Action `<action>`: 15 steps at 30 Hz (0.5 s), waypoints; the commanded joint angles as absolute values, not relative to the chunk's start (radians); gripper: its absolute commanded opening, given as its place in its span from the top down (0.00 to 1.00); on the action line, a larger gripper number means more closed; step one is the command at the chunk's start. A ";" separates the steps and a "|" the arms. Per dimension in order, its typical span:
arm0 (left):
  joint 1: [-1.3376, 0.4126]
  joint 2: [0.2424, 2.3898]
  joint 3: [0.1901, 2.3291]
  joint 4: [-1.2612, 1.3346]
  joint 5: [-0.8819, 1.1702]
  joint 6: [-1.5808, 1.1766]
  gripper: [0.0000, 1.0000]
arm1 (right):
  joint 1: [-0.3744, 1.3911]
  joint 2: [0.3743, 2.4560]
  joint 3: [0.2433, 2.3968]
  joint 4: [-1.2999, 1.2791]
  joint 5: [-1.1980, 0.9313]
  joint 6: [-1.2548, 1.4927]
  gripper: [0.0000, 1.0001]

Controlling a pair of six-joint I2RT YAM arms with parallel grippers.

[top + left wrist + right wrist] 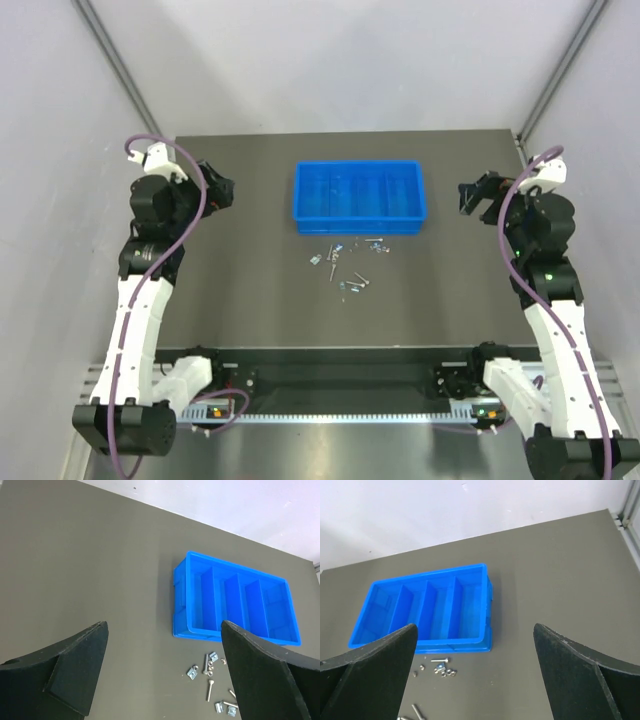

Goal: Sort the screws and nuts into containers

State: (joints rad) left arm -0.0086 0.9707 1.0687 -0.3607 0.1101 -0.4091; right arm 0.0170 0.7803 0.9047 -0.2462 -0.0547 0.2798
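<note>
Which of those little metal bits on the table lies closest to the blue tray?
The thin screw lying alongside the blue tray's front wall; the other bits sit further out from it.

The four-compartment blue tray (470,610) lay at twelve o'clock on the grey table (560,580), screws (440,660) and nuts (446,671) loose just off its six o'clock wall, the right gripper (475,630) gaping wide off to the right.

Top external: high, behind the arm bases, looks down and forward over the whole table (250,300), farthest off. Left wrist: over the table's left side, faces centre, closer, framed by the left gripper's fingers (75,672). Right wrist: mirrored from the right, the right gripper's fingers (370,677) frame it. All three share the blue tray (360,192), screws (209,690) and nuts (193,672).
</note>
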 commanded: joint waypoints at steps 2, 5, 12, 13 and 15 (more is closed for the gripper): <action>-0.006 0.925 1.062 -0.328 0.077 -0.384 0.01 | 0.008 0.782 0.917 -0.195 -0.117 0.259 0.00; -0.008 0.919 1.054 -0.325 0.058 -0.385 0.01 | 0.008 0.787 0.917 -0.198 -0.117 0.255 0.00; -0.008 0.954 1.075 -0.347 0.101 -0.379 0.01 | 0.008 0.776 0.893 -0.190 -0.110 0.268 0.00; -0.006 0.956 1.074 -0.347 0.115 -0.377 0.01 | 0.009 0.778 0.885 -0.186 -0.115 0.273 0.00; -0.008 0.963 1.072 -0.347 0.139 -0.377 0.02 | 0.008 0.779 0.876 -0.186 -0.124 0.284 0.00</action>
State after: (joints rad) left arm -0.0086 0.9573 1.0676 -0.3618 0.0971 -0.3923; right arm 0.0170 0.7872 0.8898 -0.2298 -0.1047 0.2722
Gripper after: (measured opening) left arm 0.984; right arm 0.996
